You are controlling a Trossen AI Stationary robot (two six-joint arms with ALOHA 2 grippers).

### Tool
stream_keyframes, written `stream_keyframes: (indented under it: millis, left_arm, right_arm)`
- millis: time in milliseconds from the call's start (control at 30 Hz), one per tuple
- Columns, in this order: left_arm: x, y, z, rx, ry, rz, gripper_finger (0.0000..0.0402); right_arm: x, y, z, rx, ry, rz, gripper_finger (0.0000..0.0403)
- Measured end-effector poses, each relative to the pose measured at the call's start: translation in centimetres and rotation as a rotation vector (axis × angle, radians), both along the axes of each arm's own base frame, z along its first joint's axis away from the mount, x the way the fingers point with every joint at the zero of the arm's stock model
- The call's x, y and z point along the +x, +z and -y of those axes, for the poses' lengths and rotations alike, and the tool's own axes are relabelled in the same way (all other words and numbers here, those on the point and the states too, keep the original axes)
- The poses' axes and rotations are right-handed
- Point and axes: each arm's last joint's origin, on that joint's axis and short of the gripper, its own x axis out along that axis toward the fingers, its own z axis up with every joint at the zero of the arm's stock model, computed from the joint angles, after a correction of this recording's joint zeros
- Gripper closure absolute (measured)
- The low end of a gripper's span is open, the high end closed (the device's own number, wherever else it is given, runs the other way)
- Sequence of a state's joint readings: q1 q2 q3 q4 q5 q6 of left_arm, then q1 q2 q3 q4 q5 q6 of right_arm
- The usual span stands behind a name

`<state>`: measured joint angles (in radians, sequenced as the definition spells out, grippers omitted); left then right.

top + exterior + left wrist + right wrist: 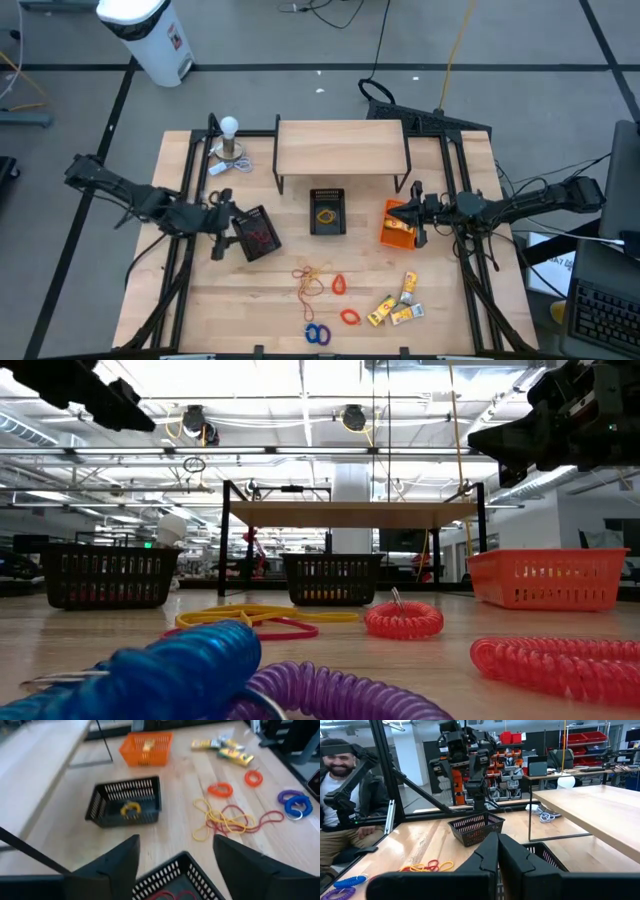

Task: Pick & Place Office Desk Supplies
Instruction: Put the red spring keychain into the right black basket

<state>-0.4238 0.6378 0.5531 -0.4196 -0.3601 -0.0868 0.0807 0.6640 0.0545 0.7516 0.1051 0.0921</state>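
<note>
High view shows you the left gripper point(222, 222) jaws apart above a black bin point(256, 232) holding red bands point(261, 238), right gripper point(418, 213) jaws together beside the orange bin point(396, 224), two orange rings point(343, 300), three yellow packets point(397, 303) toward the counter's point(440, 270) front edge.

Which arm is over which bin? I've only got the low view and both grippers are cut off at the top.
Observer: The left gripper hangs open above the left black mesh bin.
Operator: And the right?
Observer: The right gripper is shut, up at the orange bin.
Operator: Anything in the middle bin?
Observer: The middle black mesh bin holds one yellow looped item.
</note>
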Motion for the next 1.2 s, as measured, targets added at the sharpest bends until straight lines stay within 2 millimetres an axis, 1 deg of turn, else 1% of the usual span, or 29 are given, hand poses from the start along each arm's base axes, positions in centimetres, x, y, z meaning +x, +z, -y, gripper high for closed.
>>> stream_keyframes:
  millis: [67,133,300,333,367,533,700,800,933,1000,1200]
  left_arm:
    - [-0.7,-0.3,-0.1,0.014,-0.013,0.043,0.0188]
    - [-1.2,-0.9,-0.2,0.02,-0.027,0.088,0.0229]
    - [-2.5,-2.1,-0.6,0.026,-0.064,0.197,0.036]
    - [-2.7,-2.3,-0.7,0.031,-0.075,0.206,0.038]
    - [-3.0,-2.5,-0.9,0.033,-0.084,0.218,0.0389]
    - [-4.3,-3.4,-1.5,0.036,-0.089,0.306,0.0394]
    - [-5.0,-4.5,-2.1,-0.02,-0.056,0.412,0.0398]
    - [-5.0,-5.7,-2.2,-0.034,-0.046,0.453,0.0399]
    - [-4.3,-7.9,-1.9,-0.041,-0.062,0.47,0.0398]
    - [-4.0,-8.1,-1.7,-0.054,-0.096,0.509,0.04]
    - [-3.7,-8.4,-1.9,-0.012,-0.097,0.485,0.04]
  right_arm:
    - [0.0,0.0,0.0,0.0,0.0,0.0,0.0403]
    - [0.0,0.0,0.0,-0.001,0.0,0.0,0.0403]
    - [0.0,0.0,0.0,-0.003,0.0,0.0,0.0403]
    - [0.0,0.0,0.0,-0.004,0.0,0.0,0.0403]
    - [0.0,0.0,0.0,-0.005,0.0,0.0,0.0403]
    - [0.0,0.0,0.0,-0.006,-0.018,-0.001,0.0403]
    - [0.0,0.0,0.1,-0.005,-0.03,-0.001,0.0403]
    - [0.0,0.0,0.1,-0.005,-0.03,-0.001,0.0403]
    - [0.0,0.0,0.1,-0.022,-0.032,-0.002,0.0403]
    - [0.0,0.0,0.1,-0.031,-0.033,-0.003,0.0403]
    - [0.1,-0.2,0.1,-0.034,-0.035,-0.018,0.0403]
